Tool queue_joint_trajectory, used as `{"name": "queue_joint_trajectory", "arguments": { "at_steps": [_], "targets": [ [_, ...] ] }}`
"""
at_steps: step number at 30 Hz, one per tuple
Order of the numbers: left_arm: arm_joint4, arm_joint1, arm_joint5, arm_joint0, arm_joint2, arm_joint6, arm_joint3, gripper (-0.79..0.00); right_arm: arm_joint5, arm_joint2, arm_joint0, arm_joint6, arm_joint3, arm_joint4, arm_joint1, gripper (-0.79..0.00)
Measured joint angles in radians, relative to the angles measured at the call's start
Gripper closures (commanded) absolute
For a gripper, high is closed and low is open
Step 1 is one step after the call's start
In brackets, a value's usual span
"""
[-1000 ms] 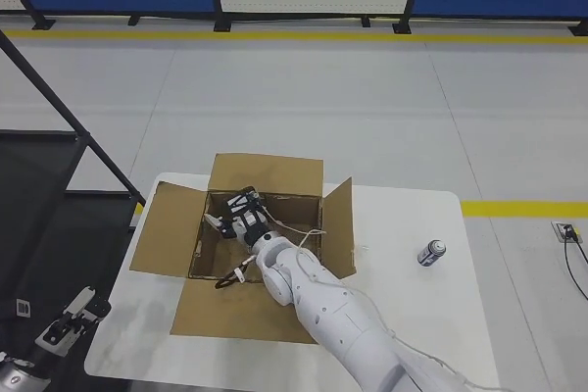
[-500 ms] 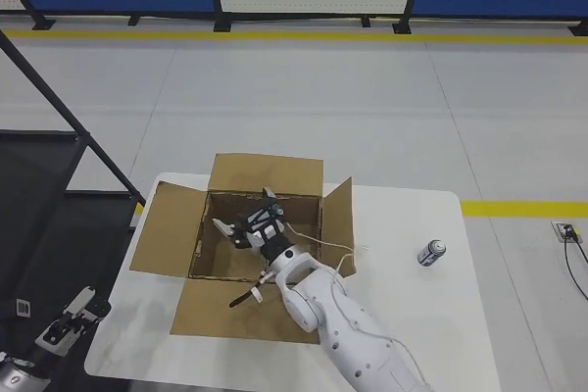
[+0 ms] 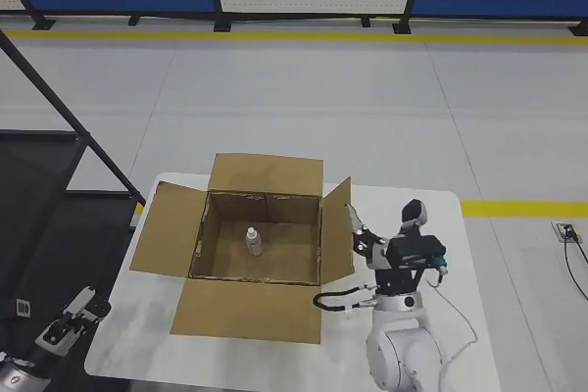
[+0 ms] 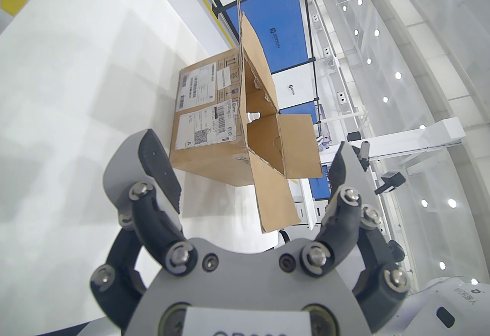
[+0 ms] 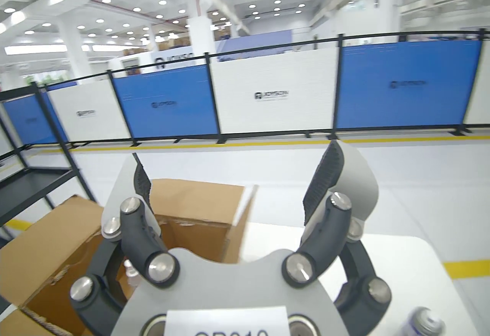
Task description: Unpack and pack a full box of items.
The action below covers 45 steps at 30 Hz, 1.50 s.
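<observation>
Cardboard box [image 3: 265,174] sits open on the left part of the white table [image 3: 137,343], flaps spread, with one small white bottle [image 3: 254,239] standing upright inside. The right gripper [image 3: 382,220] hangs just right of the box, fingers spread apart and empty, with a can [image 5: 423,320] on the table nearby. The left gripper [image 4: 249,157] is also spread wide, holding nothing, facing the box's labelled side.

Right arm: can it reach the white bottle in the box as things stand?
Probably yes. The right pincer is open and empty beside the cardboard box; the white bottle stands alone inside. The raised side flap stands between them, so go over it.
</observation>
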Motion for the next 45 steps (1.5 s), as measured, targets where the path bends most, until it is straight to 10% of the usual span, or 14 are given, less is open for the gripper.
{"name": "queue_joint_trajectory", "arguments": {
  "at_steps": [6,12,17,18,19,25,36,45],
  "targets": [
    [0.0,0.0,0.0,0.0,0.0,0.0,0.0,-0.785,0.154,0.154,-0.053,0.191,0.038,-0.106,0.012,-0.785],
    [0.0,0.0,0.0,0.0,0.0,0.0,0.0,-0.785,0.116,0.245,0.052,0.424,0.258,-0.11,0.022,-0.785],
    [0.0,0.0,0.0,0.0,0.0,0.0,0.0,-0.785,0.041,0.304,0.14,0.398,0.459,-0.003,0.03,-0.785],
    [0.0,0.0,0.0,0.0,0.0,0.0,0.0,-0.785,0.028,0.315,0.154,0.383,0.493,0.016,0.032,-0.643],
    [0.0,0.0,0.0,0.0,0.0,0.0,0.0,-0.785,0.01,0.326,0.172,0.365,0.535,0.039,0.034,-0.336],
    [0.0,0.0,0.0,0.0,0.0,0.0,0.0,-0.785,-0.044,0.359,0.24,0.293,0.688,0.103,0.043,0.0],
    [0.0,0.0,0.0,0.0,0.0,0.0,0.0,-0.785,-0.044,0.338,0.242,0.161,0.673,0.161,0.044,0.0],
    [0.0,0.0,0.0,0.0,0.0,0.0,0.0,-0.785,0.044,0.169,0.109,0.057,0.237,0.115,0.023,0.0]
  ]
}}
